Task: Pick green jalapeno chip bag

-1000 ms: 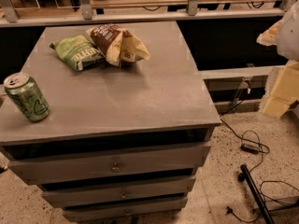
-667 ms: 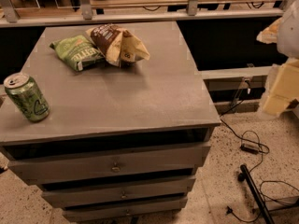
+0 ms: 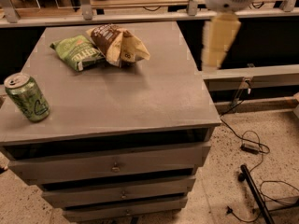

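Approach step: gripper (image 3: 218, 40) hangs at two o'clock, open or closed I cannot tell; next, reach green jalapeno chip bag (image 3: 77, 53) at ten o'clock.

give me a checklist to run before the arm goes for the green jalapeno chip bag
1. Target in view: ok. The green jalapeno chip bag lies flat at the far left of the cabinet top.
2. Target free of neighbours: not ok. The brown-and-cream chip bag touches its right end.
3. Can out of the way: ok. The green can stands upright at the near left edge, apart from the bag.
4. Pincer above target: not ok. The pincer hangs past the cabinet's right edge, well away from the bag.
5. Target held: not ok. Nothing grips it.
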